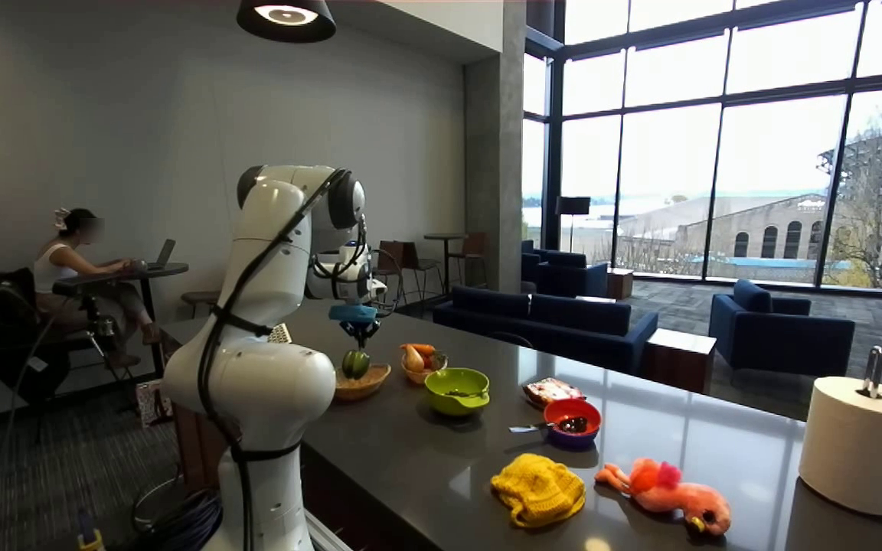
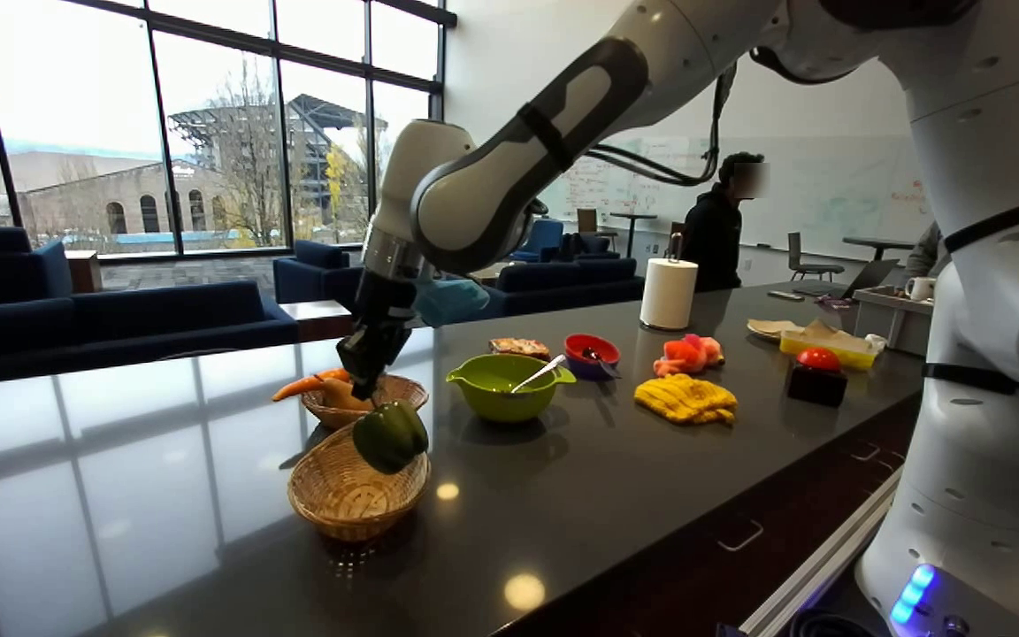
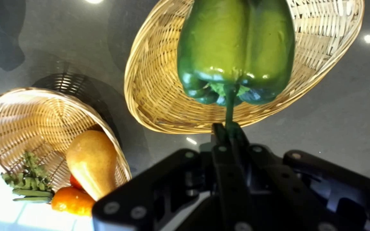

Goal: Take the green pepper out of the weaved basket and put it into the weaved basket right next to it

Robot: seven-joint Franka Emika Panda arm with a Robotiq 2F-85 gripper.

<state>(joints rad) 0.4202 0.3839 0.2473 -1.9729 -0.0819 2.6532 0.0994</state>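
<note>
Fingers hold the green pepper, apparently above a woven basket

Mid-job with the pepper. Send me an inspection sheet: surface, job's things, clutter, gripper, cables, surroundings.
Surface: dark glossy counter, reflecting light.
Job's things: green pepper hangs by its stem over a weaved basket; rim clearance cannot be judged. Neighbouring basket holds a tan pear-shaped item, greens and something orange.
Clutter: green bowl, red-and-purple bowl, yellow knitted cloth, pink plush toy, paper towel roll, red-topped black box.
Gripper: jaws shut on the stem.
Cables: black cable strapped along the arm; dark coils low beside it.
Surroundings: seated person at a laptop; person in black beyond the counter; navy sofa.
</note>
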